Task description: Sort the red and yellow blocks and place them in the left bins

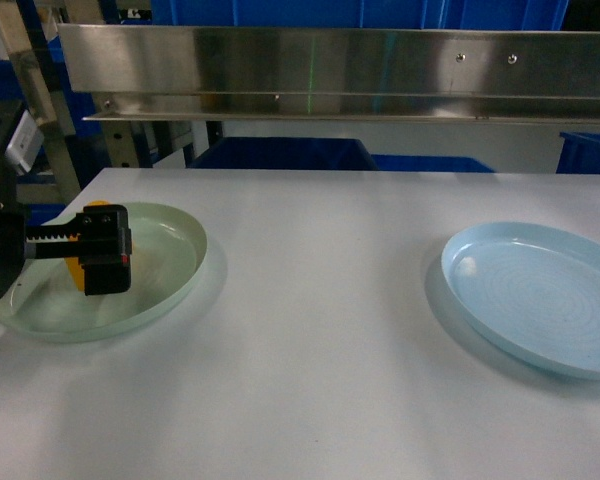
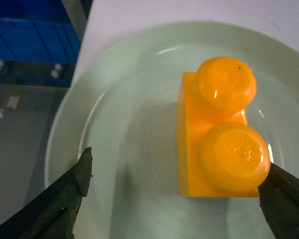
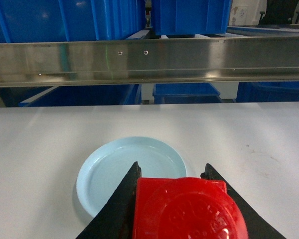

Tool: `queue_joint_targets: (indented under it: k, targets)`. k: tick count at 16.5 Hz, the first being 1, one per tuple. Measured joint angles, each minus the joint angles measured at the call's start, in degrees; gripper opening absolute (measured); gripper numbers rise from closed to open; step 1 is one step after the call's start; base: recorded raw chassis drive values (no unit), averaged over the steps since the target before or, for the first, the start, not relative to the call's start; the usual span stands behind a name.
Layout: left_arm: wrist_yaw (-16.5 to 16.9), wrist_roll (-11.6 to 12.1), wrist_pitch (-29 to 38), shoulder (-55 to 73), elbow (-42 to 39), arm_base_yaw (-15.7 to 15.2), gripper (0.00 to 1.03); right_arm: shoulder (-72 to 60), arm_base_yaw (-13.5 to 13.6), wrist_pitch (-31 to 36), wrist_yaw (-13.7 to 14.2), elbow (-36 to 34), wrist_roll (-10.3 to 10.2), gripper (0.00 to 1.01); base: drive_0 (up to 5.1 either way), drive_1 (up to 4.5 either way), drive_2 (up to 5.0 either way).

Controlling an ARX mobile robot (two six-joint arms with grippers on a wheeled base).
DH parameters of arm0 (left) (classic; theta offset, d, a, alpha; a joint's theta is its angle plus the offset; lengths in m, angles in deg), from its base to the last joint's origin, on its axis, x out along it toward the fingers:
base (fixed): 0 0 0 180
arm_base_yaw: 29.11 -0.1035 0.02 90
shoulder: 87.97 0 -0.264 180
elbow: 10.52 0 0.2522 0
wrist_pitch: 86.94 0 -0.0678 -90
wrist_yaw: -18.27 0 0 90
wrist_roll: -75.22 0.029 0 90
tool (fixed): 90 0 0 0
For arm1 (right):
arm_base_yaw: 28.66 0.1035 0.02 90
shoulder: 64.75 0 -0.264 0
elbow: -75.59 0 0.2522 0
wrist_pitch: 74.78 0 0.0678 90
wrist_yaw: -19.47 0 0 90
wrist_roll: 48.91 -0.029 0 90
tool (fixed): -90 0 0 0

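Glossy orange-yellow two-stud block [image 2: 217, 139] lay between spread left tool [image 2: 177, 191] fingers, on pale green plate [image 2: 124, 99]. Right tool [image 3: 172, 196] pinched red block [image 3: 187, 209] above white worktop [image 3: 40, 134].

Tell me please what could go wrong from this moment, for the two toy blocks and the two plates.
1. The right gripper holds the glossy red plastic block above the white worktop, short of the round pale blue plate, but red belongs on the left; releasing here would likely missort it.
2. The left gripper is open around the orange-yellow two-stud plastic block lying in the round pale green plate. One finger appears very near it, so withdrawing could nudge the block.
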Motion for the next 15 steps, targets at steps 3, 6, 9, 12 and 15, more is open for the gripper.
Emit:
queue_joint_targets:
  k: [3, 6, 9, 12, 15]
  targets:
    - [-0.2, -0.7, 3.1, 2.5, 1.6, 0.7, 0.98, 0.0, 0.0, 0.0, 0.0, 0.0, 0.0, 0.29, 0.0, 0.00, 0.0]
    - [-0.2, -0.7, 5.4, 4.9, 2.4, 0.7, 0.98, 0.0, 0.0, 0.0, 0.0, 0.0, 0.0, 0.29, 0.0, 0.00, 0.0]
    - [-0.2, 0.2, 7.9, 7.8, 3.1, 0.2, 0.98, 0.0, 0.0, 0.0, 0.0, 0.0, 0.0, 0.29, 0.0, 0.00, 0.0]
    - [0.0, 2.6, 10.9, 9.4, 3.2, -0.2, 0.92, 0.0, 0.0, 0.0, 0.0, 0.0, 0.0, 0.29, 0.0, 0.00, 0.0]
    - [0.7, 3.5, 12.4, 9.4, 2.7, -0.1, 0.64, 0.0, 0.0, 0.0, 0.0, 0.0, 0.0, 0.29, 0.0, 0.00, 0.0]
